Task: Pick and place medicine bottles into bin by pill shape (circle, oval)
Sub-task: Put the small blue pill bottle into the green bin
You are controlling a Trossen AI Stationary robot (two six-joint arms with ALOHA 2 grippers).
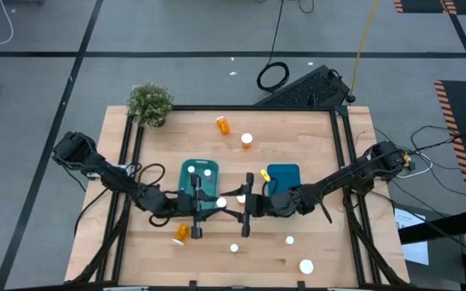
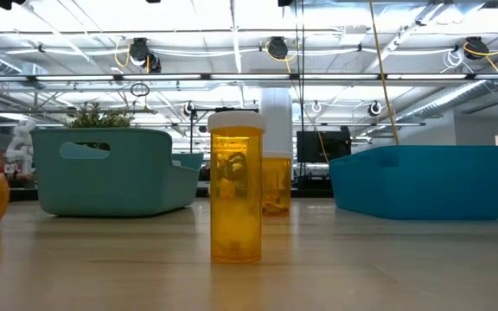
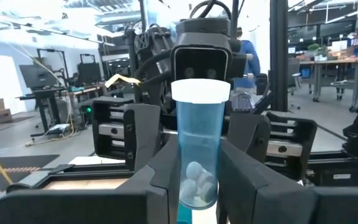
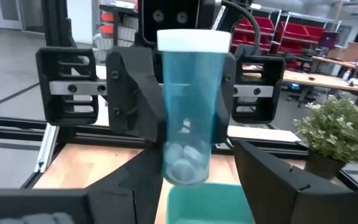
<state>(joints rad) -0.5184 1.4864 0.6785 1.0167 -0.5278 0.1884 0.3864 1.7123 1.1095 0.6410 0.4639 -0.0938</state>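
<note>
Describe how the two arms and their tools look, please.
Both arms are dark, jointed and slim, with black cables looping near the left arm and right arm. Each tool has two wide black angular fingers on a slotted black bar with silver rails.

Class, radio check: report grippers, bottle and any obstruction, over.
Left gripper shut on blue bottle, white pills inside. Right gripper open, facing it. Teal bin close by; nothing blocking.
</note>
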